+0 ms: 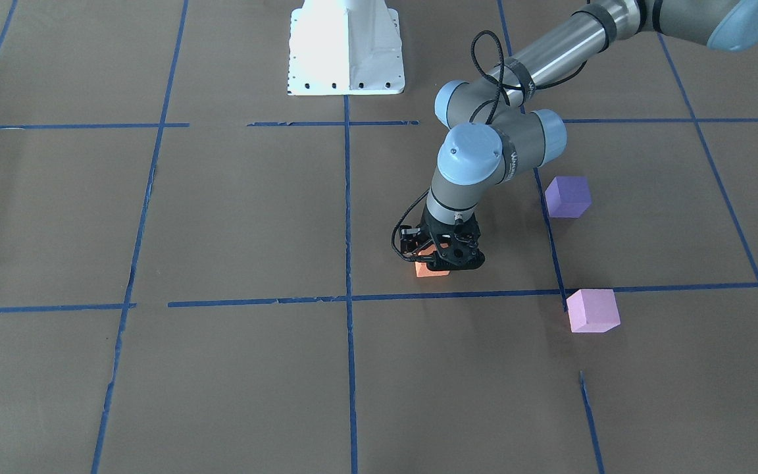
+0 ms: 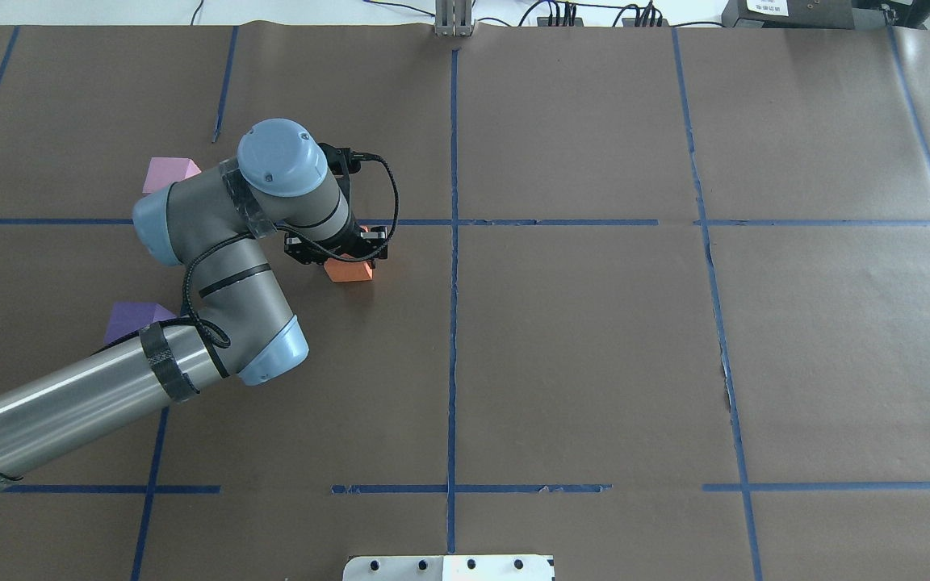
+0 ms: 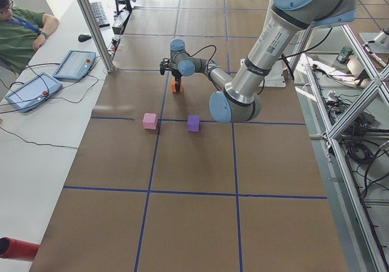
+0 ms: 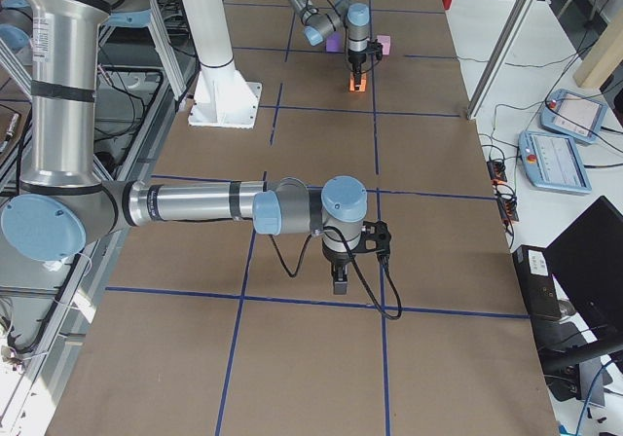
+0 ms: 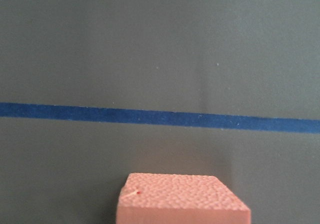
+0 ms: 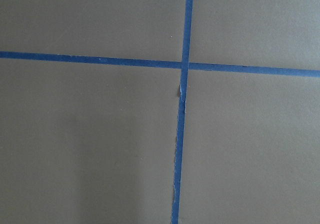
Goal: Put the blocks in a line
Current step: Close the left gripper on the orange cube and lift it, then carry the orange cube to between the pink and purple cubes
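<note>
The orange block [image 1: 429, 269] sits under my left gripper [image 1: 443, 258], just on the robot's side of a blue tape line. The jaws stand on either side of it and are only starting to close on it, low at the table. The block's top fills the bottom of the left wrist view [image 5: 180, 199] and shows in the overhead view [image 2: 349, 271]. The violet-purple block [image 1: 568, 196] and the pale pink block [image 1: 593, 311] stand apart on the table farther to my left. My right gripper [image 4: 338, 280] shows only in the exterior right view, pointing down above the table. I cannot tell whether it is open.
Blue tape lines [image 1: 348, 217] divide the brown paper table into squares. The white robot base [image 1: 346, 49] stands at the robot's edge. An operator [image 3: 21, 32] and tablets [image 3: 76, 64] are beside the far edge of the table. The right wrist view shows a tape crossing [image 6: 184, 65].
</note>
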You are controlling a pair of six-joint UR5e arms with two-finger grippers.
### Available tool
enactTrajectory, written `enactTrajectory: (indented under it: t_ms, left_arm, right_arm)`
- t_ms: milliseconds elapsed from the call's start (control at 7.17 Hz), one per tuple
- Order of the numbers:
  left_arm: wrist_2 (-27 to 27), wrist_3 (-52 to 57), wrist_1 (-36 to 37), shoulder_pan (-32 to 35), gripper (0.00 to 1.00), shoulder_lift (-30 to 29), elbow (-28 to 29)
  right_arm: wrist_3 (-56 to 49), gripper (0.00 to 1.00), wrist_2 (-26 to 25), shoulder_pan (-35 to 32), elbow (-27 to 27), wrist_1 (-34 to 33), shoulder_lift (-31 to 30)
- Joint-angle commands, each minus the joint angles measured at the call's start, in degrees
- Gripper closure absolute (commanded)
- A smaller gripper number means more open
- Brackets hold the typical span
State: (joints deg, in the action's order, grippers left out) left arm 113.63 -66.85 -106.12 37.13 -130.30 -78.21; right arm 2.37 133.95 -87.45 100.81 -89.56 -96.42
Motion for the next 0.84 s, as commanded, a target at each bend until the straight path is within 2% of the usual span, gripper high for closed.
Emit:
enactTrajectory:
  t_ms: [0, 140, 279, 419, 558, 698]
  left_arm:
    - [4.05, 2.49, 4.64, 2.93, 1.0, 3.97, -6.72]
    - [4.84, 9.21, 10.69, 5.73, 1.0, 8.62, -14.17]
    - [4.85, 13.89, 11.63, 8.02, 1.0, 13.28, -16.08]
    - [4.85, 19.42, 7.89, 9.35, 1.0, 18.89, -15.66]
    - [4.94, 21.39, 0.37, 10.41, 1.0, 23.3, -13.65]
    - [4.94, 21.15, -2.49, 10.42, 1.0, 23.34, -9.98]
  right_arm:
    - [0.0, 0.0, 0.0, 0.0, 0.0, 0.0, 0.0]
    - [0.0, 0.0, 0.0, 0.0, 0.0, 0.0, 0.0]
    - [0.0, 0.0, 0.0, 0.0, 0.0, 0.0, 0.0]
    - [0.0, 0.0, 0.0, 0.0, 0.0, 0.0, 0.0]
    - [0.0, 0.0, 0.0, 0.0, 0.0, 0.0, 0.0]
    - [0.0, 0.0, 0.0, 0.0, 0.0, 0.0, 0.0]
